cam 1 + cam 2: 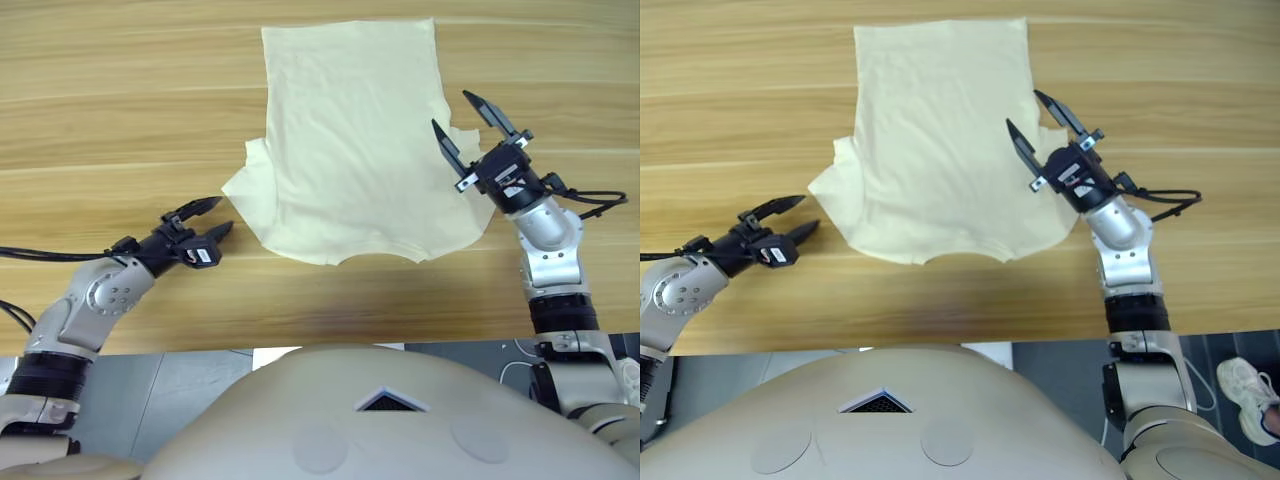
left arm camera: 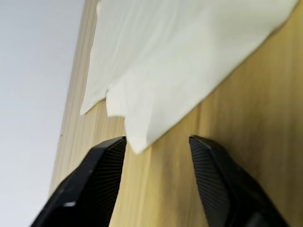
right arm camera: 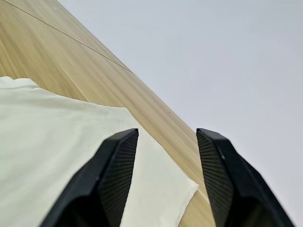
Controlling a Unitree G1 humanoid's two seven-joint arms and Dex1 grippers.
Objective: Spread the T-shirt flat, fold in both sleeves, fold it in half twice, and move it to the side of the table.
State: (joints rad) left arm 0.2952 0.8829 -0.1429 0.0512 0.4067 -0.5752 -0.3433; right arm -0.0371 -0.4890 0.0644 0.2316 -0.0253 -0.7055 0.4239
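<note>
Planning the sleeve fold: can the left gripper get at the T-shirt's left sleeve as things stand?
Probably yes: the left gripper is open, aimed at the sleeve, with only bare table between them.

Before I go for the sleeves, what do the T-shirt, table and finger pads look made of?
T-shirt: thin matte fabric, probably cotton knit; it lies limp with soft wrinkles. Table: wood or wood-look laminate, smooth, with grain lines. Finger pads: black, finely ribbed, likely rubber or plastic.

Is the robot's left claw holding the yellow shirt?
No, the left gripper is open, its fingers spread apart by the sleeve corner of the T-shirt.
</note>
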